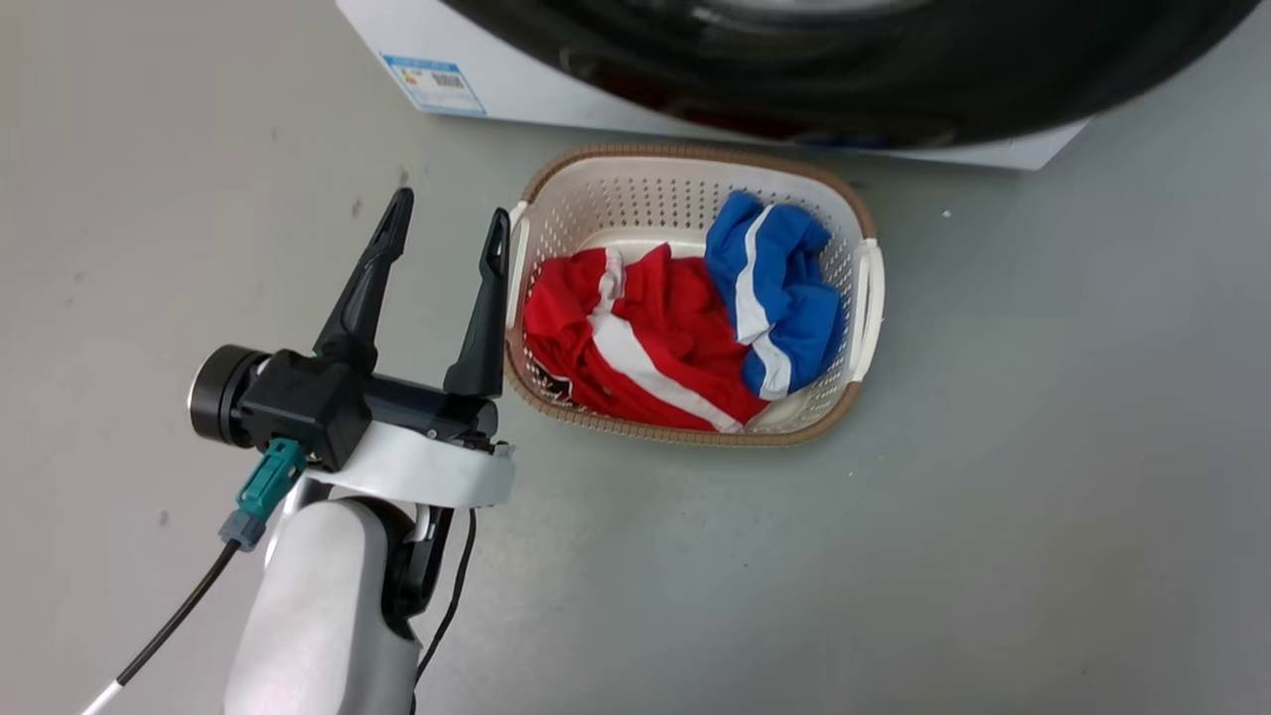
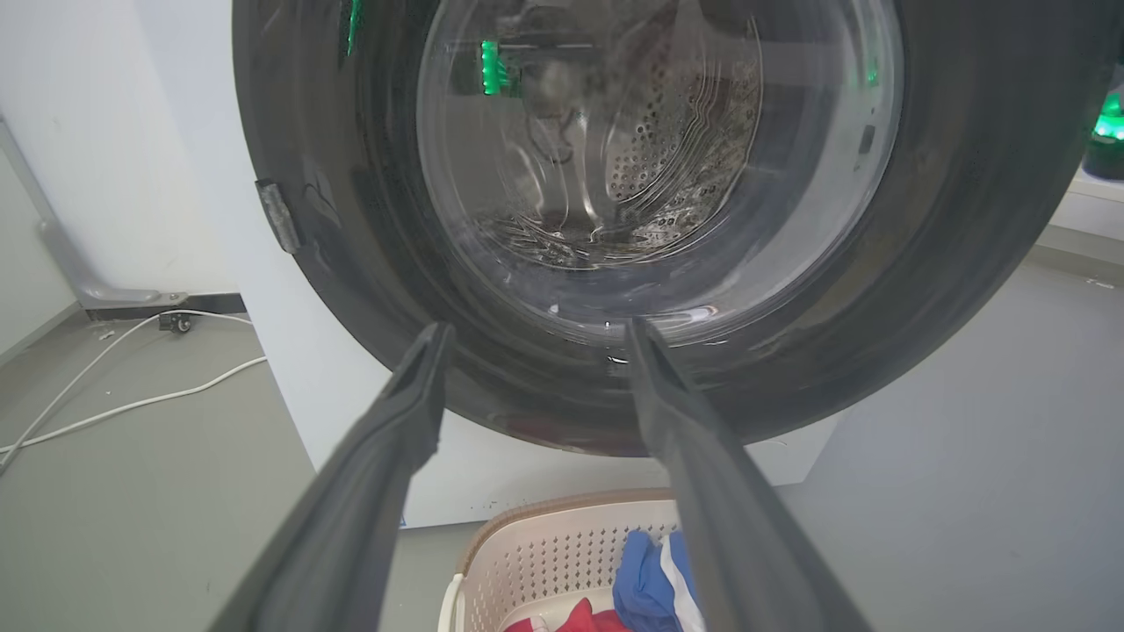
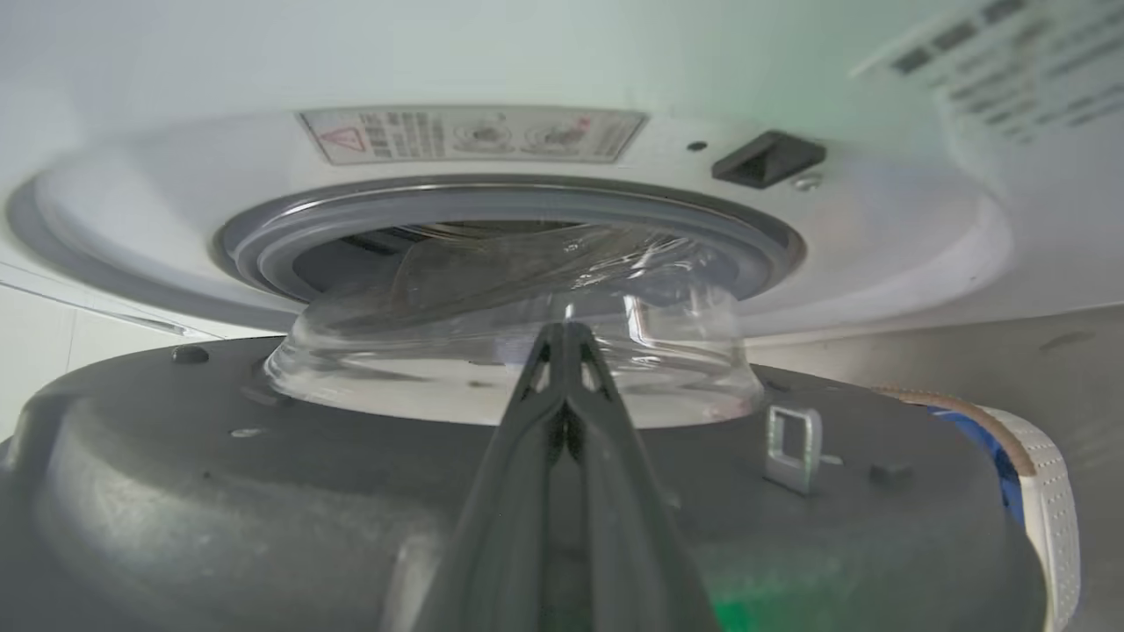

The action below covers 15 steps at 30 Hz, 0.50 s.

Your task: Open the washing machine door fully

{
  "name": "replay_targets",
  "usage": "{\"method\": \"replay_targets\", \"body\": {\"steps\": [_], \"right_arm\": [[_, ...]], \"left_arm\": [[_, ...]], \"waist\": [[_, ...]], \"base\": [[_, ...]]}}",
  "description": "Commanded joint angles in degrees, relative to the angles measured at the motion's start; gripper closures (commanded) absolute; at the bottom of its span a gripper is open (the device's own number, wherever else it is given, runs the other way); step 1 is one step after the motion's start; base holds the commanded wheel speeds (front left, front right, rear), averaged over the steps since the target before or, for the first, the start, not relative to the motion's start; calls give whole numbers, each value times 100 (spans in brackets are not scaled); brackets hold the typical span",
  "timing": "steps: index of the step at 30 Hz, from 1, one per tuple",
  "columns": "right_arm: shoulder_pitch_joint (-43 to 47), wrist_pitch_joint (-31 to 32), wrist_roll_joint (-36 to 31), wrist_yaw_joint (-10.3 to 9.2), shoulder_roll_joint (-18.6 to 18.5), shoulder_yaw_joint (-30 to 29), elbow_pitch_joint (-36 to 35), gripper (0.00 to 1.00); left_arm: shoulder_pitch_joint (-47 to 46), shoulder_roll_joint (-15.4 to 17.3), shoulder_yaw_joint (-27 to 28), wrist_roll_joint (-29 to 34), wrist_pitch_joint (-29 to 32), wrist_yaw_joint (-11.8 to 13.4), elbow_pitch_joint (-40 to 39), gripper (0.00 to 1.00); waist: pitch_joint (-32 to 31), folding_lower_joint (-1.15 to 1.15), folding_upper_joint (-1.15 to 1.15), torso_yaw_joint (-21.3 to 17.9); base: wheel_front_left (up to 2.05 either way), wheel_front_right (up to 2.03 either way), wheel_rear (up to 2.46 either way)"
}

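one washing machine door (image 3: 219,474) ajar off the one washing machine (image 3: 878,219) | right wrist view: its grey inner face, right gripper (image 3: 566,332) pinched together, empty, in the gap | head view: left gripper (image 1: 451,211) spread wide over open floor (image 1: 1043,447) beside one basket (image 1: 695,151), two garments, just below the door's edge

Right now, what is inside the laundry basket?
A red and white garment and a blue and white garment lie crumpled in the basket. Whatever lies beneath them is covered.
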Motion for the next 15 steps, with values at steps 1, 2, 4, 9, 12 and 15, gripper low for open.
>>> {"method": "replay_targets", "body": {"steps": [1,2,4,9,12,15], "right_arm": [[140,75,23,2,91,45,-72,100],[207,141,65,2,112,47,-112,100],[377,253,68,2,146,104,-200,100],[885,536,132,2,283,254,-504,100],[1256,659,162,2,333,354,-805,100],[1658,740,229,2,352,425,-1178,100]], "left_arm": [[77,24,36,3,-13,1,20,0],[115,35,66,10,-13,1,41,0],[164,44,65,19,-13,1,96,0],[314,102,54,28,-14,1,230,0],[439,137,52,35,-13,1,296,0],[573,180,46,43,-14,1,356,0]], "waist": [[-98,-1,0,-64],[-155,-1,0,-105],[-287,-1,0,-162],[-680,-1,0,-275],[-916,-1,0,-348],[-1153,-1,0,-403]], "base": [[0,0,0],[0,0,0],[0,0,0],[0,0,0],[0,0,0],[0,0,0]]}}
